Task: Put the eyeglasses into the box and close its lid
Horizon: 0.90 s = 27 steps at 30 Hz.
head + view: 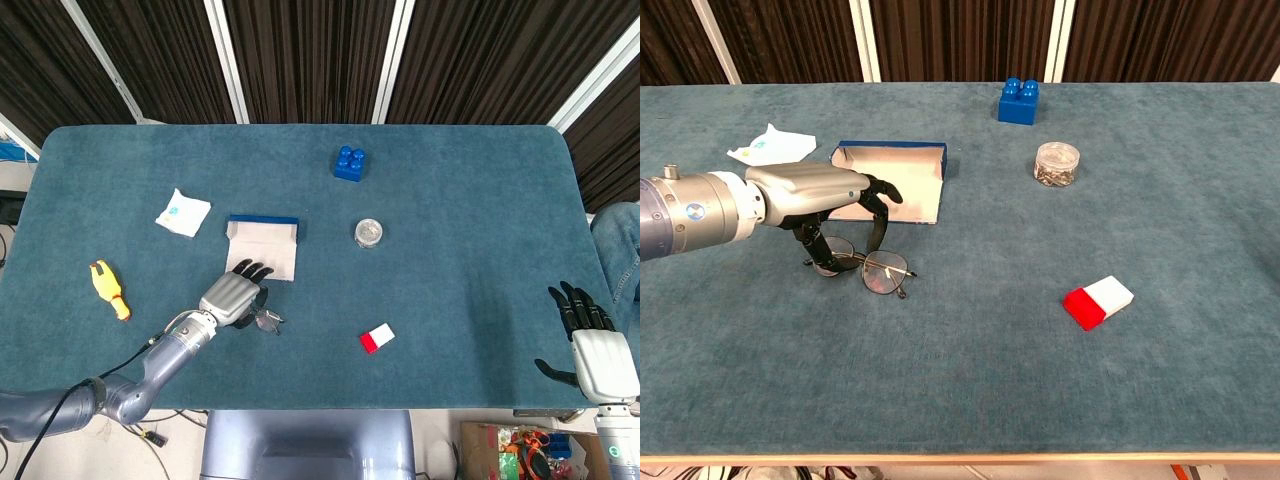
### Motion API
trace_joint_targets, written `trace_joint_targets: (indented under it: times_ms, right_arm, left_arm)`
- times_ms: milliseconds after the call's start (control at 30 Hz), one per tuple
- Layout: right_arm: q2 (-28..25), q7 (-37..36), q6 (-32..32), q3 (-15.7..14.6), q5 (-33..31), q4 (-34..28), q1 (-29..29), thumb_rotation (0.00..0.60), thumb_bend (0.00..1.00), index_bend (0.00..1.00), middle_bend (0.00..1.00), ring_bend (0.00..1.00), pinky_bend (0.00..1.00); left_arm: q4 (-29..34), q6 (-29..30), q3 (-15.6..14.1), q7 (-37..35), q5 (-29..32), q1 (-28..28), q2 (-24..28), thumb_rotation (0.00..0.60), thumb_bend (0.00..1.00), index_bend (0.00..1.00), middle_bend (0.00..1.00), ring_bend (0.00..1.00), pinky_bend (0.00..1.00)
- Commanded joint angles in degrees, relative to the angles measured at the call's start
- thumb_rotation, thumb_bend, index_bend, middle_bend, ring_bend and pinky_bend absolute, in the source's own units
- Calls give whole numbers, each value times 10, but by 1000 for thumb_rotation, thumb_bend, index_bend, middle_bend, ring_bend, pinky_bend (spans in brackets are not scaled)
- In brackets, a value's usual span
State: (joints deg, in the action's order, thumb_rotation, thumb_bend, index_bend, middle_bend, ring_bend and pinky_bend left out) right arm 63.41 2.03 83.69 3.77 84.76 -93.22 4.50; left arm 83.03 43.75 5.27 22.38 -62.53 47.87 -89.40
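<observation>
Dark slatted panels behind; blue-green felt table [450, 300] carrying the items below

- Eyeglasses [875, 270]: lying on the felt just in front of the box, lenses toward the table's near edge.
- Box [895, 180]: shallow, blue-rimmed, pale inside, lid not yet shut.
- Left hand [820, 205]: arched over the eyeglasses, fingers [877, 225] curled down around the frame; chest view suggests contact at the frame's middle, but a firm grasp cannot be told.
- Right hand [595, 350]: at the table's right edge, fingers spread, holding nothing.
- Other: blue brick [348, 163], small clear jar [369, 233], red-and-white block [377, 338], yellow toy [108, 288], white packet [183, 213].

Risk: thin wire frame may slip or twist out of the fingers on lifting, or snag the box's near wall.

Views: only the head view shows the right hand and yellow toy; only the chest view shows the fingers beneath the palm and the lenses clearly
</observation>
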Motion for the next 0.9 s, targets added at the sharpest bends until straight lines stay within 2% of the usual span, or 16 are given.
trace_joint_targets:
  times_ms: [33,567,767,900]
  right_arm:
    - [0,0,0,0,-1,0,0,600,0,0,0,0,173]
    - [-1,0,-3,2,-6,-2,0,600,0,0,0,0,173]
    - [-1,-2,-4,2,-7,-3,0,600,0,0,0,0,173]
    - [-1,-2,-4,2,-7,-4,0,600,0,0,0,0,173]
  left_arm:
    - [-3,1,-1,3,3,2,-2,600,333,492,86,0,0]
    - [-15,3,-8,5,12,8,-10,600,337,517,90,0,0]
    - [-16,7,-9,4,11,8,-10,600,415,548,106,0,0]
    - [-19,8,-10,8,14,10,-11,600,425,562,113,0,0]
